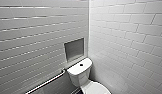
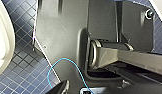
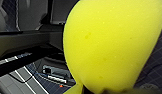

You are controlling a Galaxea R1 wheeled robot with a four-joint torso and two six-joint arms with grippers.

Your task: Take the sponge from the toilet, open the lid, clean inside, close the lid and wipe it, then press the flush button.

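The sponge [image 3: 109,42] sat pinched at its narrow end in the right claw [image 3: 84,90], close to that wrist camera, while the toilet [image 1: 80,72] stood in the tiled corner ahead. With so little of the sponge gripped, it could probably twist or slip free once it was pressed against the bowl. The lid [image 1: 95,88] was cut off at the head view's lower edge, and the sponge hid the claw's own tips.

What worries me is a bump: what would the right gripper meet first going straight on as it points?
The sponge sits right in that line, hiding what lies beyond. Beside it shows dark blue tiled floor, likely next, though depth is unclear.
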